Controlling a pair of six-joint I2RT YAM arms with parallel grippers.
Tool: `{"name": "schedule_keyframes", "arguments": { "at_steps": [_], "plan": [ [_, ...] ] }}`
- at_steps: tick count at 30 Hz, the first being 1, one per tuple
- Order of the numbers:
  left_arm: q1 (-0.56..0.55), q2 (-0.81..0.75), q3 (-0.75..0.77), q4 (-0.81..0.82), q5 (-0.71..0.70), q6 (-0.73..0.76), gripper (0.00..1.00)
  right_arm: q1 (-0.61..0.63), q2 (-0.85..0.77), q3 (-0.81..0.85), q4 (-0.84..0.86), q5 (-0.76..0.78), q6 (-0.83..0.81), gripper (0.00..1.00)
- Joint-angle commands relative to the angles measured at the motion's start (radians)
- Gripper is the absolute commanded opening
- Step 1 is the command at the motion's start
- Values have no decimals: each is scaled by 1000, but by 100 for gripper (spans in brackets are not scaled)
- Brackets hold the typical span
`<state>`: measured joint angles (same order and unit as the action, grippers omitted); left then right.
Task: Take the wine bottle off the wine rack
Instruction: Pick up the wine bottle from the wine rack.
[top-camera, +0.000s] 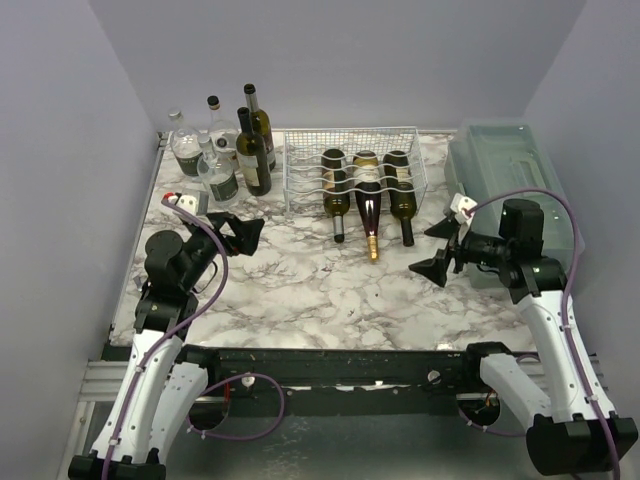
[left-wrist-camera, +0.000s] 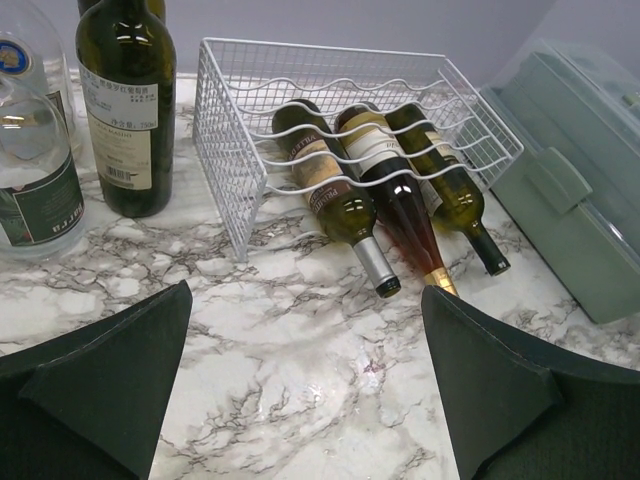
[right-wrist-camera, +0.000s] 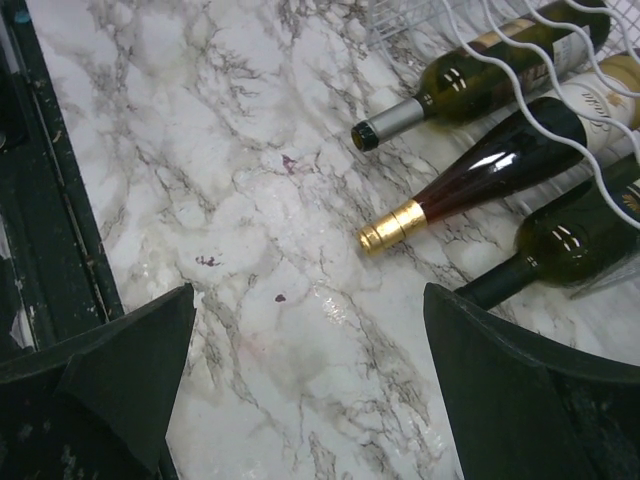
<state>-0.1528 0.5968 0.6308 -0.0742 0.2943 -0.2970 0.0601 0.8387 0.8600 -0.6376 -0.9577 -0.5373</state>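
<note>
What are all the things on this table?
wine rack: one, white wire, back middle of the table
lying bottles: three, dark green and reddish, in the rack, necks toward the arms
dark standing bottles: two, dark green, back left corner
clear standing bottles: three, clear glass, back left corner
plastic box: one, green-grey, back right
table: one, white-and-grey marble pattern, under everything
left gripper: one, black, open, left of the rack's front
right gripper: one, black, open, right of the bottle necks

White wire wine rack (left-wrist-camera: 225, 130), glossy glass wine bottles (left-wrist-camera: 395, 190), polished marbled table (left-wrist-camera: 300, 390)
</note>
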Motion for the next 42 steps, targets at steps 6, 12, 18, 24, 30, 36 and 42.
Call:
{"name": "schedule_keyframes", "arguments": {
  "at_steps": [6,12,18,24,30,36,42],
  "plan": [
    [-4,-28,-4,27,65,-29,99,-119,14,-25,147,-58,167,99],
    [-5,-46,-10,35,58,-42,99,-132,30,-38,211,-32,278,99],
    [-5,-48,-14,36,37,-35,99,-133,103,25,223,31,352,99],
    [-5,-43,-10,35,54,-40,99,-126,179,44,243,109,352,99],
    [-6,-49,-8,34,62,-42,99,6,242,30,256,311,302,99],
    [-5,-29,-18,39,37,-25,99,136,327,41,240,476,241,99],
    [-5,-9,-18,36,40,-25,99,176,397,-1,374,638,303,99]
  ]
}}
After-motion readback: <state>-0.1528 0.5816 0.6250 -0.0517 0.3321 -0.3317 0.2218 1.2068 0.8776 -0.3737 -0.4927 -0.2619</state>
